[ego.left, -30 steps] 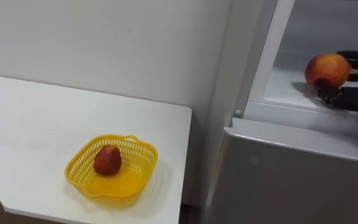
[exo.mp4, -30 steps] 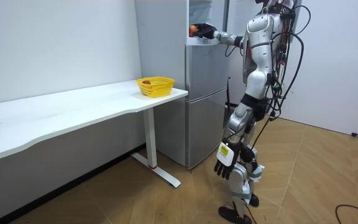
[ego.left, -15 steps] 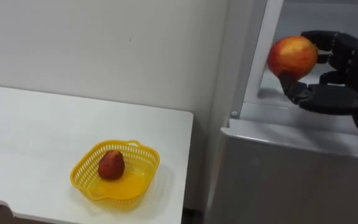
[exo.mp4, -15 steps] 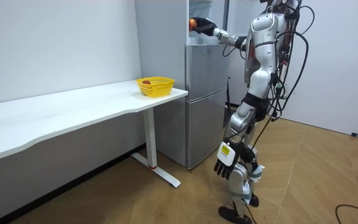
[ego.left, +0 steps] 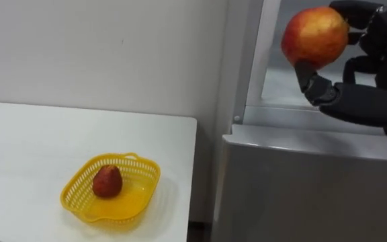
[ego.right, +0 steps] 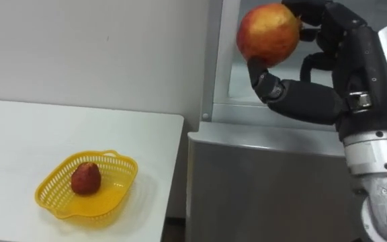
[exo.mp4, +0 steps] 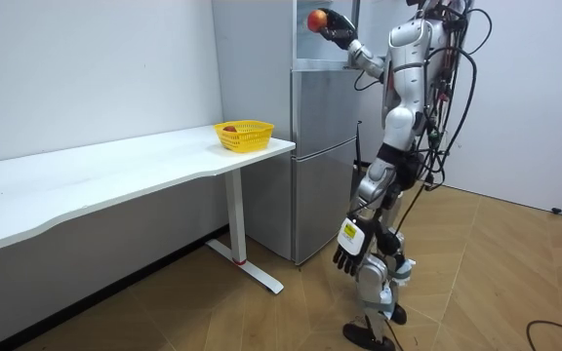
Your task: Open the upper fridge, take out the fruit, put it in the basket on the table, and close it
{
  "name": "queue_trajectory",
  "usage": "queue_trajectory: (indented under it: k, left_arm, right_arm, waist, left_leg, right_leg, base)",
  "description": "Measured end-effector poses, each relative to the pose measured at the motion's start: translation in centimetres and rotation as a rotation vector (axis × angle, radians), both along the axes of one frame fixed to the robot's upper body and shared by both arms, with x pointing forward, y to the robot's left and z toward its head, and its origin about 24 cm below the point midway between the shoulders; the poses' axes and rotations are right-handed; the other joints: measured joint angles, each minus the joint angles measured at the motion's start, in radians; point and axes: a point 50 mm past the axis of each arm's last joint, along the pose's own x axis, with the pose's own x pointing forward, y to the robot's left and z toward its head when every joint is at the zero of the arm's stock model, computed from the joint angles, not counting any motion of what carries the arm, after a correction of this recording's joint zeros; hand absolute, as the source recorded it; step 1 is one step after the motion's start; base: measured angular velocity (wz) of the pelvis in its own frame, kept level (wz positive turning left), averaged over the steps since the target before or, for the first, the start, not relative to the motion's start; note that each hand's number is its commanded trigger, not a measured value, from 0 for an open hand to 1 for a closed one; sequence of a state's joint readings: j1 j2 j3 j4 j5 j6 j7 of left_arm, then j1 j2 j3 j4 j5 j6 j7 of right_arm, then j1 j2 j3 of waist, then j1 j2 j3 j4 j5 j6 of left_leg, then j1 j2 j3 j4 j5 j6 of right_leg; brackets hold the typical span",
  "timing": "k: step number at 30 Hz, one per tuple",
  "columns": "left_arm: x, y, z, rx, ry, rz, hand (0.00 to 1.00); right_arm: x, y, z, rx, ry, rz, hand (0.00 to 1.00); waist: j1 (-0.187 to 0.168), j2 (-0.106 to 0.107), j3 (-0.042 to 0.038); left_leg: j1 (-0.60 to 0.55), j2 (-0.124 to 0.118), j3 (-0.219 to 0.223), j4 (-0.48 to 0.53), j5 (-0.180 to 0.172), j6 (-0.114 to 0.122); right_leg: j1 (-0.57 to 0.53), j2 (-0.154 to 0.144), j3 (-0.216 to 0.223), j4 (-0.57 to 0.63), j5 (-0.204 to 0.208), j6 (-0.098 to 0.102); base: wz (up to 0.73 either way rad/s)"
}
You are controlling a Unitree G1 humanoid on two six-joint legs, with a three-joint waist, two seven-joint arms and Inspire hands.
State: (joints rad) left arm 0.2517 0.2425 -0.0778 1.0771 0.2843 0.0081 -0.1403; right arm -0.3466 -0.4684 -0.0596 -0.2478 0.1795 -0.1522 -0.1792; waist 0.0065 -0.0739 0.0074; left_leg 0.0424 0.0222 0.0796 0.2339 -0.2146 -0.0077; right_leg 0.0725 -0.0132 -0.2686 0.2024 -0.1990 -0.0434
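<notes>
A red and yellow round fruit is held up in front of the open upper fridge compartment. My right hand is shut on it, thumb below and fingers curled over its far side. In the room view the fruit and right hand are raised at the top of the grey fridge. My left hand hangs low by my side with relaxed fingers. I stand facing the fridge, just beside its front.
A yellow basket stands on the white table near its right end, with a dark red fruit inside. The table's edge lies close to the fridge's side. The lower fridge door is closed.
My right hand has lifted the fruit up and out of the upper compartment toward me. The eye view has shifted a little.
</notes>
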Motion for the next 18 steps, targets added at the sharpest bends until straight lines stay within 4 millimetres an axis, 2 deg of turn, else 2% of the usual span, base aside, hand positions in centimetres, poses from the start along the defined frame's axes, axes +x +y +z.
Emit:
queue_trajectory:
  k: [3,9,12,14,18]
  left_arm:
    - [0.4,0.0,0.0,-0.002,-0.009,-0.003,0.0]
    - [1.0,0.2,0.1,0.002,-0.028,-0.011,0.0]
    - [1.6,0.3,0.2,0.007,-0.04,-0.02,0.0]
    - [2.3,0.3,0.2,0.008,-0.054,-0.027,0.0]
    - [3.1,0.4,0.3,0.005,-0.07,-0.033,0.0]
  right_arm:
    - [-0.6,0.6,0.4,-0.023,-0.023,0.029,1.0]
    - [-1.0,2.0,0.1,-0.137,-0.034,0.037,1.0]
    - [-1.2,2.8,-0.1,-0.207,-0.055,0.034,1.0]
    - [-1.1,3.8,-0.6,-0.297,-0.052,0.035,1.0]
    - [-0.9,5.4,-1.9,-0.384,-0.019,0.078,1.0]
  waist:
    - [0.006,-0.002,-0.001]
    - [0.016,-0.016,-0.0101]
    - [0.026,-0.017,-0.0063]
    - [0.041,-0.021,-0.001]
    - [0.08,-0.025,0.0002]
  left_leg:
    - [0.002,0.0,0.002,-0.002,0.0,0.0]
    - [0.004,0.0,0.003,0.002,0.0,0.0]
    - [0.002,0.0,0.001,0.002,0.0,0.0]
    - [-0.008,0.0,0.0,0.003,0.0,0.0]
    - [-0.034,0.002,0.0,0.015,0.0,0.0]
  right_leg:
    - [-0.003,0.0,0.008,-0.001,0.0,0.0]
    - [-0.005,-0.001,0.013,-0.003,0.0,-0.001]
    - [-0.004,-0.002,-0.001,-0.001,0.001,-0.001]
    - [-0.009,0.0,0.001,0.002,0.001,-0.002]
    - [-0.032,0.0,0.0,0.009,0.004,-0.007]
  base:
    - [-0.06]
    - [-0.01]
    - [0.06]
    - [0.02]
    - [0.0]
